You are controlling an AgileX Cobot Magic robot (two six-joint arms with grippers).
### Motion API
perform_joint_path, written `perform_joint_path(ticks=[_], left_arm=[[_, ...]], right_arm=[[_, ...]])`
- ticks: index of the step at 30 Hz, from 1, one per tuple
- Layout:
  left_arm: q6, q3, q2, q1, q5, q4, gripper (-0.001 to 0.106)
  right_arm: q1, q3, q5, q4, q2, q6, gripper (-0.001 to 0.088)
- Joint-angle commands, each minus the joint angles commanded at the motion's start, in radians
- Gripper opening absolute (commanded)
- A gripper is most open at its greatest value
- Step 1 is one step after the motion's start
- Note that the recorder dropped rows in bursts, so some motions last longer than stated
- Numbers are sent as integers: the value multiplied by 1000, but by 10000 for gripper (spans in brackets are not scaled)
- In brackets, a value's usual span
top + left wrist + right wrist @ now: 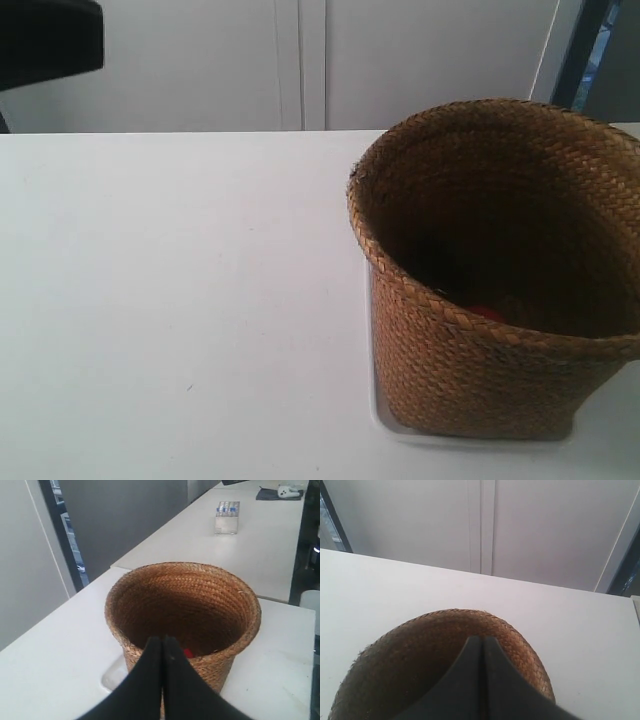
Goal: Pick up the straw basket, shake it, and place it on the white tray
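The straw basket [470,380] stands upright on the white tray [385,422] at the exterior view's right, hiding all of the tray but a thin rim. Something small and red [487,312] lies in its dark inside. No gripper shows in the exterior view. In the left wrist view my left gripper [162,639] is shut with nothing between its fingers, its tips in line with the near rim of the basket [215,667]; a tray corner [112,676] peeks out beside it. My right gripper [480,639] is shut and empty over the basket [410,655].
The white table [180,300] stretches to the left of the basket. A black object [45,40] sits at the far top left. In the left wrist view a second table carries a clear rack [227,517] and a grey cloth [277,494].
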Motion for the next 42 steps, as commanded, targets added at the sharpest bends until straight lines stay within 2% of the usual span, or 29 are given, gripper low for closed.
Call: perform_joint_path(ticks=[6, 12, 21, 25, 31, 33, 34, 38, 39, 41, 42], left_arm=[[-6, 92, -75, 171, -2, -75, 3], [-6, 184, -188, 342, -2, -75, 3], [-4, 234, -391, 570, -1, -71, 3], [1, 234, -417, 606, -1, -64, 3], [-46, 244, -415, 606, -1, -56, 3], [-138, 252, -413, 606, -1, 30, 3], [-223, 257, -413, 606, 0, 91, 3], [-688, 306, -413, 606, -2, 511, 3], [-795, 321, -415, 606, -2, 584, 3], [-935, 357, -421, 606, -7, 728, 3], [-960, 370, -428, 606, -16, 761, 3]], right_arm=[[0, 0, 0, 0, 0, 0, 0], [0, 0, 0, 0, 0, 0, 0], [0, 0, 0, 0, 0, 0, 0], [0, 0, 0, 0, 0, 0, 0], [0, 0, 0, 0, 0, 0, 0], [0, 0, 0, 0, 0, 0, 0], [0, 0, 0, 0, 0, 0, 0], [0, 0, 0, 0, 0, 0, 0], [0, 0, 0, 0, 0, 0, 0], [0, 0, 0, 0, 0, 0, 0], [0, 0, 0, 0, 0, 0, 0]])
